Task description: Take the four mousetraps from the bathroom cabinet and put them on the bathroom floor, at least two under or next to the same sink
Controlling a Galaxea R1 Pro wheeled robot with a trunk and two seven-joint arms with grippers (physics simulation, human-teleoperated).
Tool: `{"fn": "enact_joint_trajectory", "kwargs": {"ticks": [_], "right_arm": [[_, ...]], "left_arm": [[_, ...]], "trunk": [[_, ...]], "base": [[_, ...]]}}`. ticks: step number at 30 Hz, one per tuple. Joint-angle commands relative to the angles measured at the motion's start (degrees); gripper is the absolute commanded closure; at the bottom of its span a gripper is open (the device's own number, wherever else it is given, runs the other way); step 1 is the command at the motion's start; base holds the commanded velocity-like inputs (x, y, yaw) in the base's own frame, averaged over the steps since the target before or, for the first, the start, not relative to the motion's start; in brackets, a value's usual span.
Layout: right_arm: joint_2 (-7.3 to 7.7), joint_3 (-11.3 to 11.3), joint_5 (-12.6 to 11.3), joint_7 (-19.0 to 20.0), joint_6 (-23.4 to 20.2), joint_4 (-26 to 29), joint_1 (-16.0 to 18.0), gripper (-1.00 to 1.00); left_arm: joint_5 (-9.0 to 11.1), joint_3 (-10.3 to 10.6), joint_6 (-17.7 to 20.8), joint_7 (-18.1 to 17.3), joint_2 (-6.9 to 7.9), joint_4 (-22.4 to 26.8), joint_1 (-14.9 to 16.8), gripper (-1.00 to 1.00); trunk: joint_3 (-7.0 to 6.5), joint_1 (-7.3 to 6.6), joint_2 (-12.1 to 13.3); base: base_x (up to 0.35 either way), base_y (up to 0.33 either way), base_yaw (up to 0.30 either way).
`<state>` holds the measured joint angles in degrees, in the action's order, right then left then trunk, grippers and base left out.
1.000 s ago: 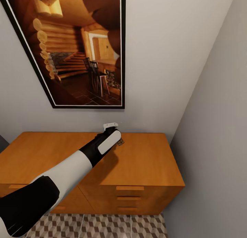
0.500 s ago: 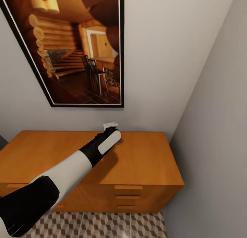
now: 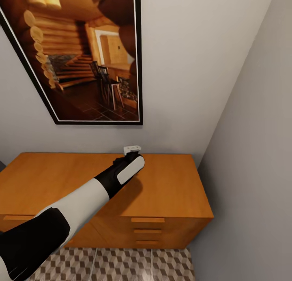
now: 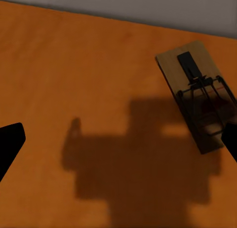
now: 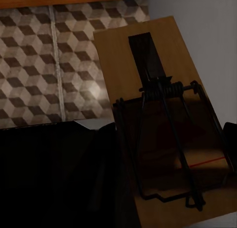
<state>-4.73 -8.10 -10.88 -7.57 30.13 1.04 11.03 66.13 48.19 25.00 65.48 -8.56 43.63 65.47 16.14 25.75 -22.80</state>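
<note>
**Status: 1 trap in the right gripper, 1 on the cabinet, none seen placed**

- Left gripper [image 3: 132, 150] is stretched over the back of the cabinet top [image 3: 170, 191]. In the left wrist view its fingertips [image 4: 11, 141] are spread wide with mostly bare wood between them, holding nothing.
- A mousetrap [image 4: 200, 95] lies flat on the cabinet top near the back wall, next to one fingertip and partly in the gap. It's not gripped.
- Right wrist view: a 2nd mousetrap [image 5: 163, 119] sits close to the camera, above the cube-pattern floor [image 5: 44, 65]. It looks clamped in the right gripper, but the fingers sit in shadow.
- No trap is visible on the floor tiles [image 3: 121, 264], and I can't see the sink.
- Remaining, by my read: grab this trap, find the other 2, and set all 4 down with 2 by the sink.
</note>
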Motion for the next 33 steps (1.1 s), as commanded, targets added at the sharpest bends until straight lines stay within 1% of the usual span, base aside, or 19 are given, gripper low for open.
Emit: {"fn": "enact_joint_trajectory", "kwargs": {"ticks": [1,33], "right_arm": [[-0.02,-0.51,-0.55,-0.17,0.20,-0.05,0.04,1.00],[-0.04,-0.51,-0.55,-0.17,0.20,-0.07,0.04,1.00]], "left_arm": [[0.24,0.21,0.40,0.35,0.05,0.05,0.09,-1.00],[0.31,0.23,0.40,0.35,0.17,-0.04,0.09,-1.00]], "trunk": [[0.17,0.03,-0.11],[0.31,0.03,-0.11]], "base": [[0.000,-0.001,0.000],[0.000,0.000,0.000]]}}
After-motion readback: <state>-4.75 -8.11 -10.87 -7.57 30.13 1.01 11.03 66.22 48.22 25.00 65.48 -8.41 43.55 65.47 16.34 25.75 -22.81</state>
